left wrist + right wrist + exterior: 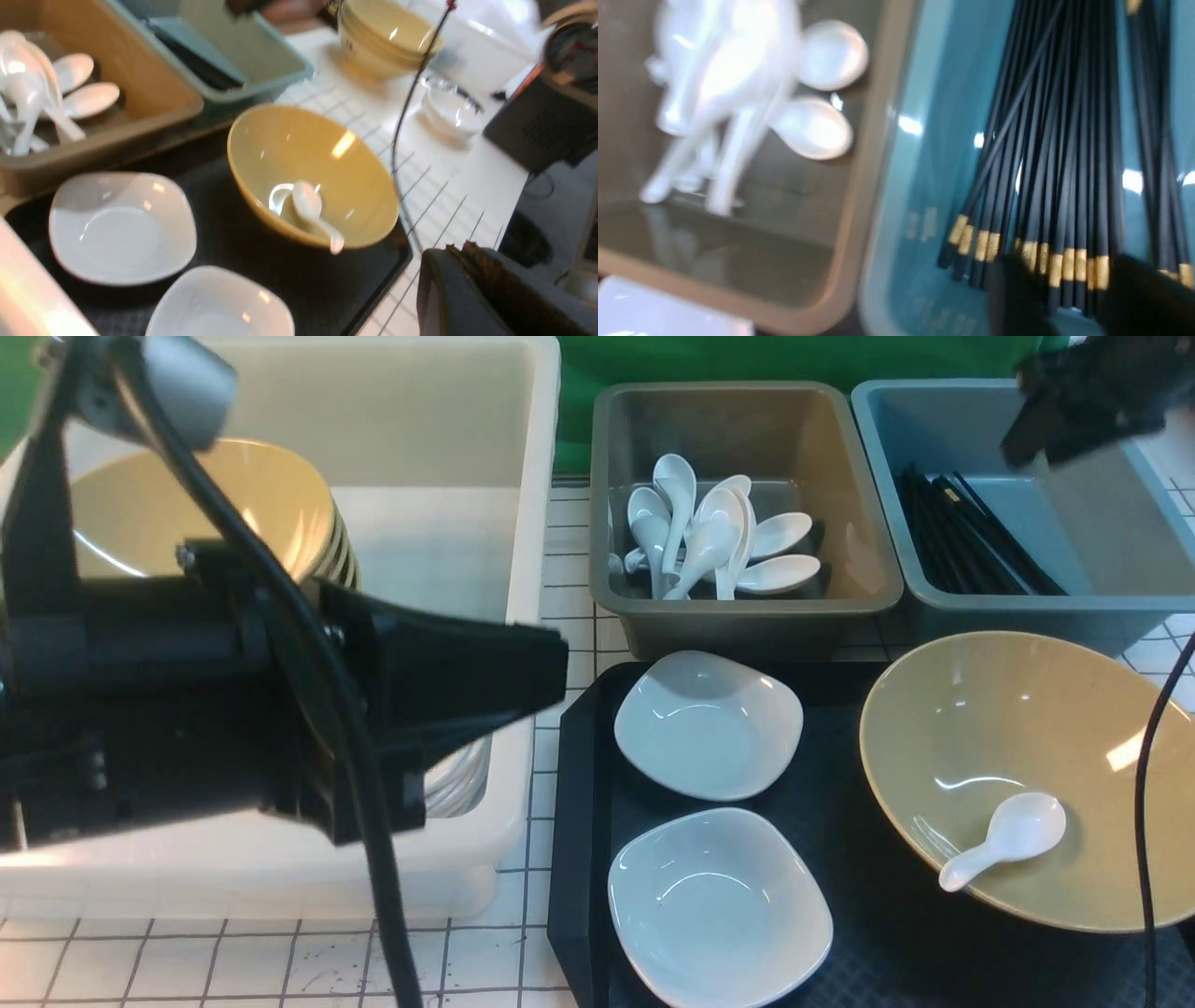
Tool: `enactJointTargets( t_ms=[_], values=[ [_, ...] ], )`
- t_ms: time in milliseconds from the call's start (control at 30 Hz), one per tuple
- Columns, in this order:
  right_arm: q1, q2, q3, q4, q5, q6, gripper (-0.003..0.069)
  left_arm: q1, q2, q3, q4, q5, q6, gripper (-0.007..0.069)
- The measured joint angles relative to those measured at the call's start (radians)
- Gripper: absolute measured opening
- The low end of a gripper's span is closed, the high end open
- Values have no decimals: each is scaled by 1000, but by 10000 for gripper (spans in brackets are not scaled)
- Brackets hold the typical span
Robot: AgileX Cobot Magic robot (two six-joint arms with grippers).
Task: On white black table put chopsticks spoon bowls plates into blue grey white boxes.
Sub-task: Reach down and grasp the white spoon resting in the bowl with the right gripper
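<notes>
The chopsticks [971, 541] are thin black sticks with a gold band near one end, bundled lengthwise in the blue box [1102, 609] at the far right. White spoons [709, 537] lie heaped in the grey box [747, 621] just to its left. On the near black tray [579, 859] sit two white plates [709, 723] and, to their right, a mustard bowl [1018, 719] with one spoon [1008, 835] inside. Stacked bowls [187, 504] stand in the white tub [532, 523] on the left. The right fingers [1017, 298] hang above the blue box, apart, over the banded ends, gripping nothing. The left fingers [523, 667] are together and empty, pointing right over the tub's near part.
</notes>
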Motion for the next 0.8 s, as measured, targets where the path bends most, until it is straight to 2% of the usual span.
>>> enactJointTargets(
  t_ms=[100,167,200,333,400,567,733,800],
  values=[
    [58,-127,101,-81,0,57,132,0,0,0,26,31,-19,-1],
    [110,-231,220,-155,0,121,107,0,0,0,35,52,-28,-1],
    [149,-308,320,-207,0,168,103,0,0,0,39,62,-29,-1],
    [245,-516,646,-257,1,320,138,0,0,0,39,73,-29,-1],
    [267,-583,799,-264,-5,412,181,0,0,0,39,73,-29,-1],
    [276,-620,1070,-275,-130,637,401,0,0,0,36,86,-29,-1],
    [276,-546,1120,-210,-236,696,558,0,0,0,9,91,-24,-1],
    [276,-506,1122,-187,-273,698,576,0,0,0,-3,92,-19,-1]
  ],
)
